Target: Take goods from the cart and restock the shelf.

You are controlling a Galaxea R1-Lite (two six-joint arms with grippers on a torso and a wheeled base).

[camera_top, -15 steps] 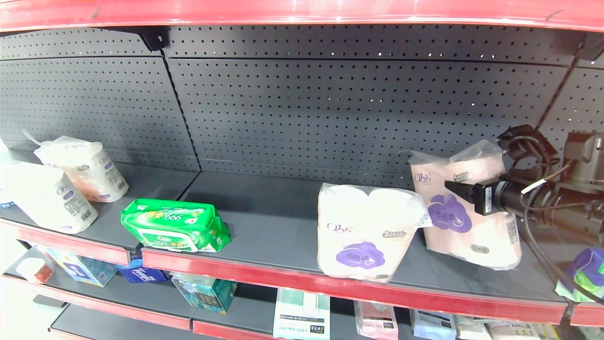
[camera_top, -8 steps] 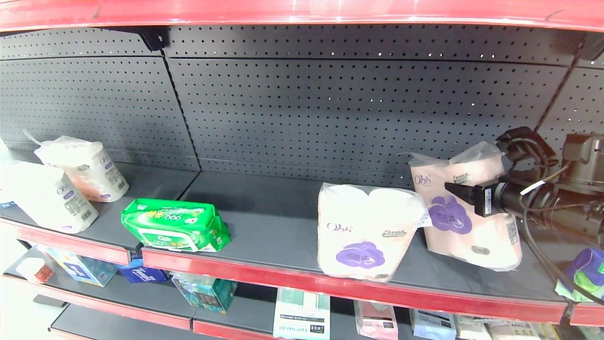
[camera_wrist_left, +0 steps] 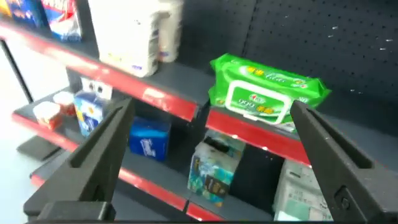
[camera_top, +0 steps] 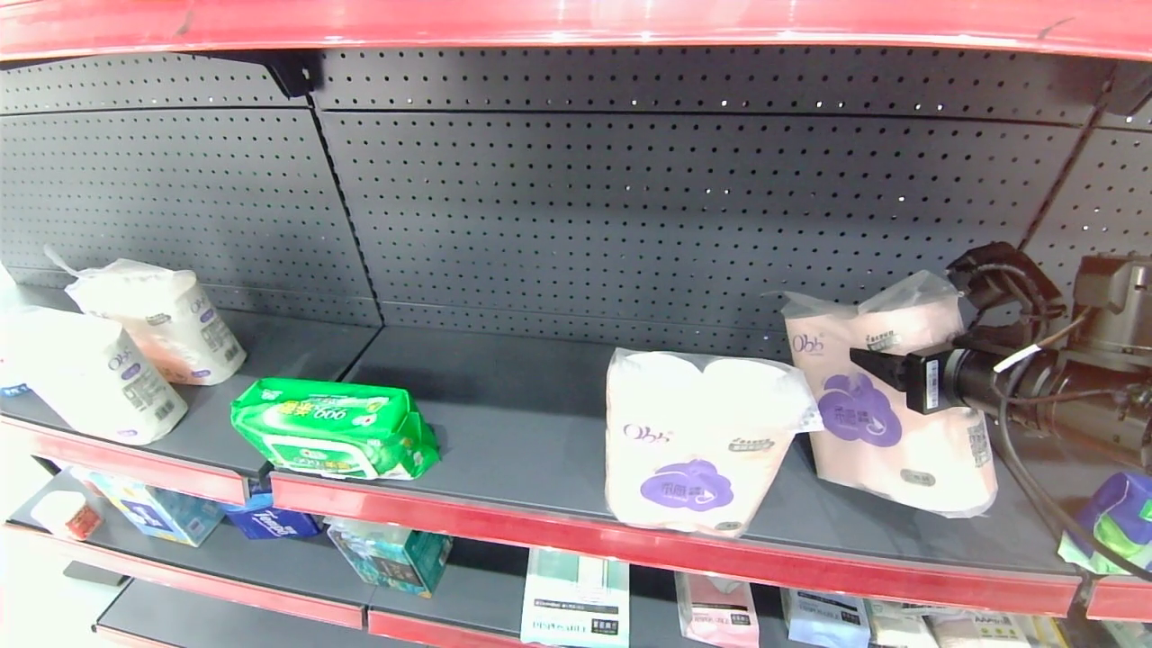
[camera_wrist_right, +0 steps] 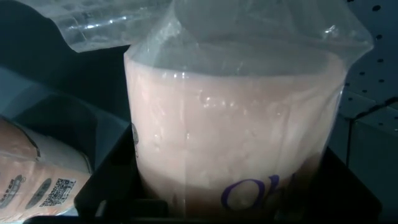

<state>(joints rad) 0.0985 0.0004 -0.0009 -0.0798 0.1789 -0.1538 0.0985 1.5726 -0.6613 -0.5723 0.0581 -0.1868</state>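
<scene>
A pink toilet-paper pack (camera_top: 886, 432) with a purple mark leans on the dark shelf (camera_top: 504, 423) at the right. My right gripper (camera_top: 877, 364) is shut on it, one black finger across its front. In the right wrist view the pack (camera_wrist_right: 236, 143) sits between both fingers of the right gripper (camera_wrist_right: 230, 193). A second, whiter pack (camera_top: 697, 441) stands just left of it at the shelf's front edge. My left gripper (camera_wrist_left: 211, 162) hangs open below and in front of a green wipes pack (camera_wrist_left: 267, 93), which lies on the shelf left of centre (camera_top: 333, 430).
Two more white packs (camera_top: 157, 319) (camera_top: 90, 373) stand at the far left. Bare shelf lies between the wipes and the whiter pack. The red shelf lip (camera_top: 630, 544) runs along the front, with small boxes on lower shelves. A colourful pack (camera_top: 1111, 522) sits at far right.
The right gripper and the held pack are still where they were. Everything else on the shelf is as before.
</scene>
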